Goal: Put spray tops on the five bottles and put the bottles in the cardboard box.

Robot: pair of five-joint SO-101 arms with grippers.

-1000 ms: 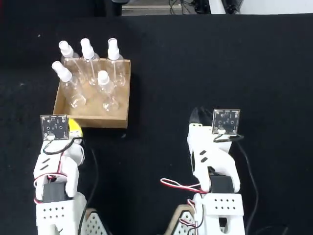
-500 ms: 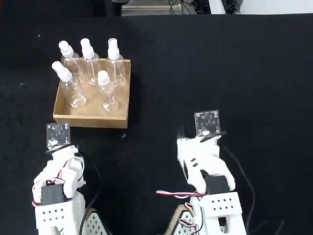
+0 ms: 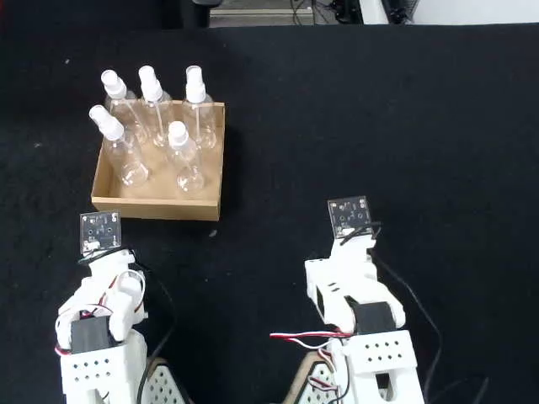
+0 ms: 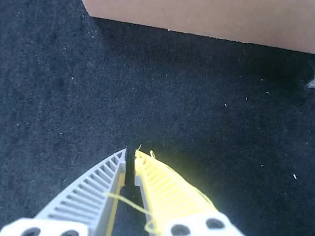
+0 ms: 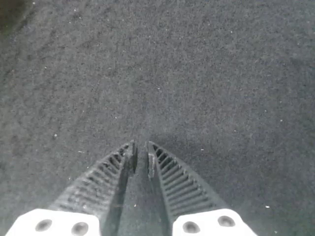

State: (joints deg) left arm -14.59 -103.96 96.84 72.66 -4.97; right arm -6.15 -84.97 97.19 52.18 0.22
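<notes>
Over the last second I watched both arms withdraw across the black surface (image 3: 379, 126). The left arm (image 3: 97, 286), which had been up against the near wall of the cardboard box (image 3: 156, 206), folded back toward its base and now sat apart from it. The right arm (image 3: 354, 286) likewise pulled in from further out on the cloth and tucked down over its own base. Nothing in the box shifted during the retreat. My reading: the work was finished and the arms were parking, since no bottle or loose top was left on the cloth that I could see. The box sat on the left side of the surface, just ahead of the left arm, and the left wrist view showed a strip of its brown wall (image 4: 206, 17) beyond the pincer. Inside stood the five bottles (image 3: 187, 156), three along the far side and two nearer, all clear plastic with thin dip tubes showing through. Each carried a white spray top (image 3: 178, 133), none visibly crooked from above, though I could not check the thread seating. The left pincer (image 4: 132, 152) was closed tip to tip on nothing. The right pincer (image 5: 140, 147) was drawn in to a bare sliver, also empty, over bare cloth.
</notes>
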